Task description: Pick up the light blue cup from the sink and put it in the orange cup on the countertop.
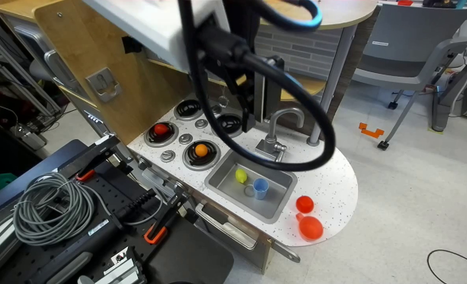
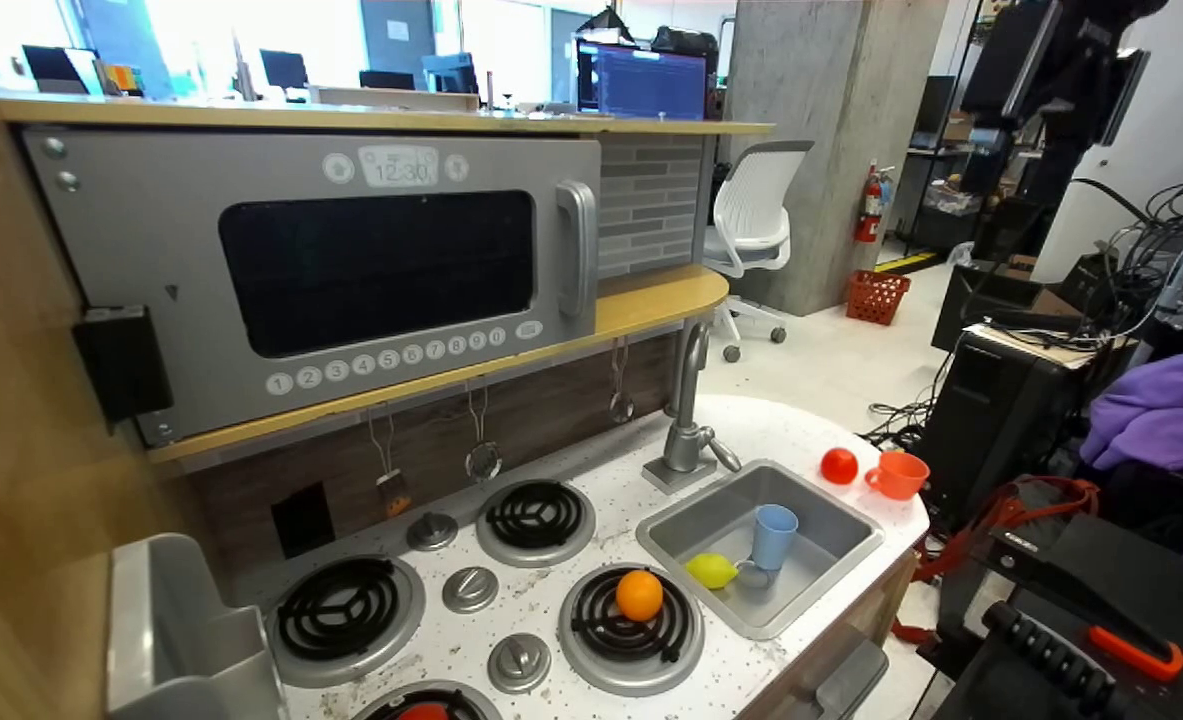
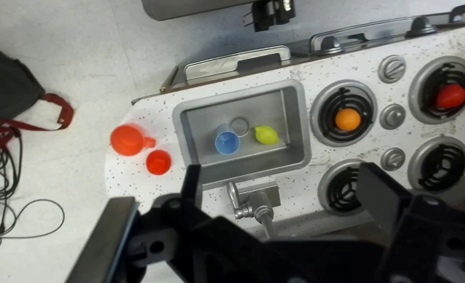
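The light blue cup [image 1: 261, 188] stands in the grey sink [image 3: 304, 118], beside a yellow lemon. It also shows in the other views [image 2: 773, 538] [image 3: 227, 141]. The wider orange cup [image 1: 310, 228], with a handle, stands on the white countertop [image 1: 336, 185] near its rounded end; it also shows in the wrist view [image 3: 127, 139]. My gripper [image 3: 280, 167] is open and empty, high above the toy kitchen. In the wrist view its fingers lie wide apart over the faucet side, with the light blue cup beyond the fingertips. In an exterior view a black cable partly hides it.
A narrower orange-red cup [image 3: 158, 162] stands between the sink and the orange cup. The yellow lemon [image 3: 266, 135] lies in the sink. The tall faucet [image 2: 689, 400] rises behind it. An orange ball [image 3: 348, 119] and a red item [image 3: 451, 96] sit on burners. A microwave [image 2: 381, 270] overhangs the back.
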Motion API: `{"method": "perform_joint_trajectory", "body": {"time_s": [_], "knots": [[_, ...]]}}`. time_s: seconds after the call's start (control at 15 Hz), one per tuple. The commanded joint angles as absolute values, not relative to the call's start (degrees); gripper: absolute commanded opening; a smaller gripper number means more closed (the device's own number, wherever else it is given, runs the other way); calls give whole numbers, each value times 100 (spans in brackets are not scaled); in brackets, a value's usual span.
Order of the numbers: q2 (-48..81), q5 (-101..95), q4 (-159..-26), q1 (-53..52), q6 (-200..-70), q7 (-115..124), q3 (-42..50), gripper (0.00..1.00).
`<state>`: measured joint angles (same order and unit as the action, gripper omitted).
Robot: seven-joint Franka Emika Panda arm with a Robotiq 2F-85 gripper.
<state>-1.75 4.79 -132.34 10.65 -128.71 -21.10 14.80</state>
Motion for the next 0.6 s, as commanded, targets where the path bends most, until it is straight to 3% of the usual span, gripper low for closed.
{"method": "perform_joint_trajectory", "body": {"time_s": [0.0,0.53], "knots": [[273,-7,-13492,1126,-13949,-2464,1389,100],[1403,-214,-13011,1169,-14551,-2494,1116,100]]}}
